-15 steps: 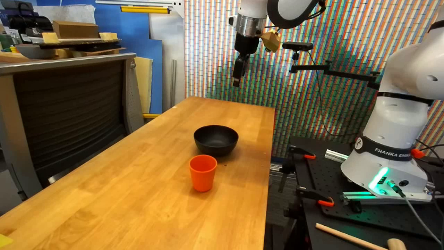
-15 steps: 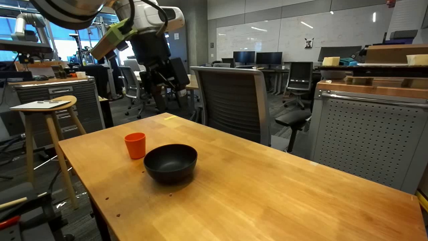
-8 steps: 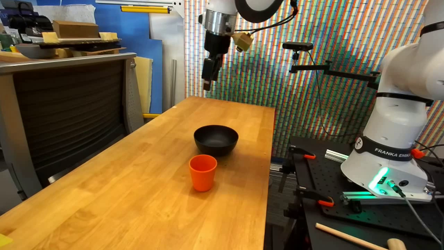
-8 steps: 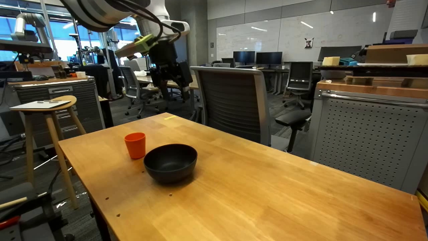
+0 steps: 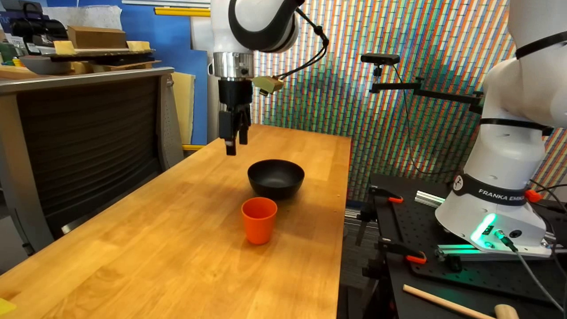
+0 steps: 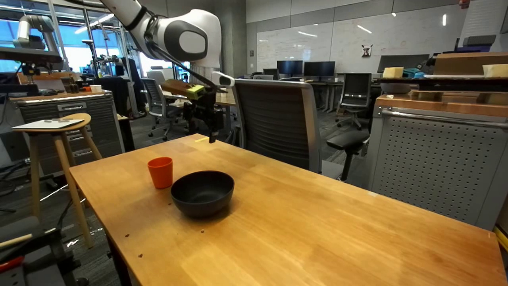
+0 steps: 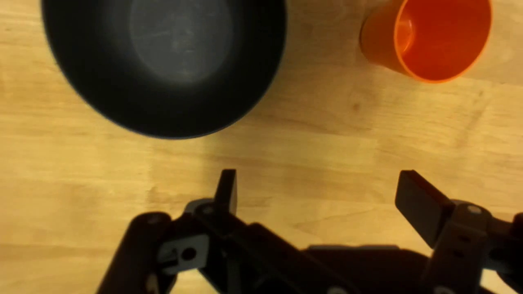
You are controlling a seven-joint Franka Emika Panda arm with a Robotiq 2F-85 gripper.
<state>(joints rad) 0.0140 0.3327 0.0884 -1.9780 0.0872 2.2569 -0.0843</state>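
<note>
In your wrist view, the black bowl (image 7: 171,65) sits upright at left on the wooden table (image 7: 61,183). Toward the middle, your claw (image 7: 318,187) hangs above the table, jaws spread wide and gripping nothing. At right, the orange tumbler (image 7: 433,41) stands upright near the bowl, a strip of table showing between them.

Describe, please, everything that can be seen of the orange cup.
The orange cup is one plain colour and looks like plastic; no handle shows. Its round mouth is wider than its base. It stands upright on the wooden table, beside the black bowl with a gap between them. No contents show inside. Nothing else touches it; the end effector is apart from it.
</note>
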